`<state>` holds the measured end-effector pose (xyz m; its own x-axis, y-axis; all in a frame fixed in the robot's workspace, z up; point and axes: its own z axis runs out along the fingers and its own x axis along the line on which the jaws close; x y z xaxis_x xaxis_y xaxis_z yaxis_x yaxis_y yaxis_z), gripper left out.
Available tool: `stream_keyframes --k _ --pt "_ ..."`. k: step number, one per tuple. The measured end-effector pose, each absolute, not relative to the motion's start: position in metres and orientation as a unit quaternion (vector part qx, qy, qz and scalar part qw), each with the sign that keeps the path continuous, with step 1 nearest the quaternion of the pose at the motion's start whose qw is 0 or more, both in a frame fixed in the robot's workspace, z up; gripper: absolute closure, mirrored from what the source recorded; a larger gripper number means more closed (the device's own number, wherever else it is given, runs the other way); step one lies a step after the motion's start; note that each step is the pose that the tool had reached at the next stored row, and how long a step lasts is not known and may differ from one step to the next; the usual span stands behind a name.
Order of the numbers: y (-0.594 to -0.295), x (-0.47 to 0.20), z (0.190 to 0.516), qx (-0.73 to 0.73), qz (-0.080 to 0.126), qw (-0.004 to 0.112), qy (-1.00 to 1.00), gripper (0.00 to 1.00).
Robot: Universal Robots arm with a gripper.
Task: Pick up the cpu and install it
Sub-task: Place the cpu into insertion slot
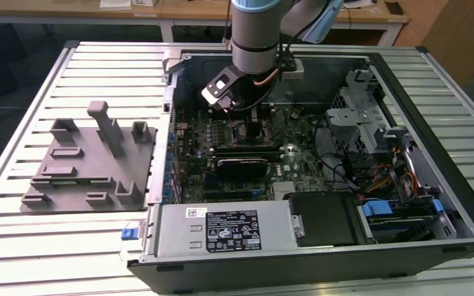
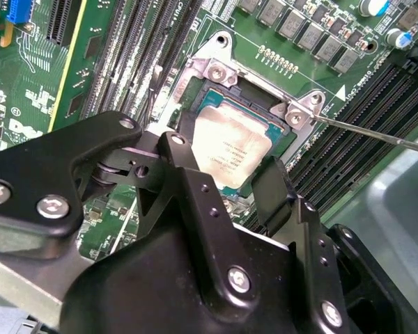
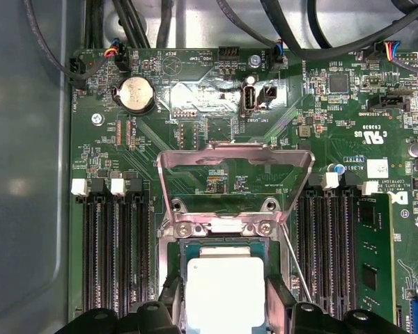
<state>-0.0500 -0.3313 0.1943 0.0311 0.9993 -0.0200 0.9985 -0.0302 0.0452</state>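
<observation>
The exterior view looks from high up, steeply down over the slatted worktop (image 1: 97,68), and stands far enough back to take in the whole open case (image 1: 320,265) and the arm (image 1: 253,37) reaching in from the far side. The first wrist view faces almost straight down on the motherboard (image 3: 195,90), close. The second wrist view looks slantwise past the end effector (image 2: 223,163), closer still. Both wrist views share the socket (image 3: 219,226) (image 2: 219,69) and cpu (image 3: 224,285) (image 2: 230,146).

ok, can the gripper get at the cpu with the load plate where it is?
Probably yes. The load plate stands swung open, the cpu lies with its top uncovered, and the gripper hangs right over it with nothing between.
</observation>
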Motion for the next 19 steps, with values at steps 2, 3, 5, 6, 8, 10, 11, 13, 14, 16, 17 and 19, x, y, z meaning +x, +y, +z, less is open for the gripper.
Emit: stream_keyframes --k 2,3,5,6,8,10,11,13,14,16,17,19 --pt "-0.3313 -0.05 0.1943 0.718 0.009 0.023 0.696 0.4" --pt "-0.3313 -0.05 0.1945 0.718 0.008 0.023 0.696 0.4" --pt "-0.3314 -0.05 0.196 0.718 0.008 0.024 0.696 0.4" --pt "-0.3313 -0.05 0.1971 0.718 0.008 0.024 0.696 0.4" --pt "-0.3313 -0.05 0.1996 0.718 0.008 0.024 0.696 0.4" --pt "-0.3313 -0.05 0.2024 0.718 0.008 0.024 0.696 0.4" --pt "-0.3313 -0.05 0.2031 0.718 0.008 0.024 0.696 0.4" --pt "-0.3312 -0.05 0.2031 0.718 0.008 0.024 0.696 0.4" --pt "-0.3312 -0.05 0.2032 0.718 0.008 0.024 0.696 0.4" --pt "-0.3313 -0.05 0.2034 0.718 0.008 0.024 0.696 0.4" --pt "-0.3313 -0.05 0.2035 0.718 0.008 0.024 0.696 0.4" --pt "-0.3313 -0.05 0.2036 0.718 0.008 0.024 0.696 0.42"
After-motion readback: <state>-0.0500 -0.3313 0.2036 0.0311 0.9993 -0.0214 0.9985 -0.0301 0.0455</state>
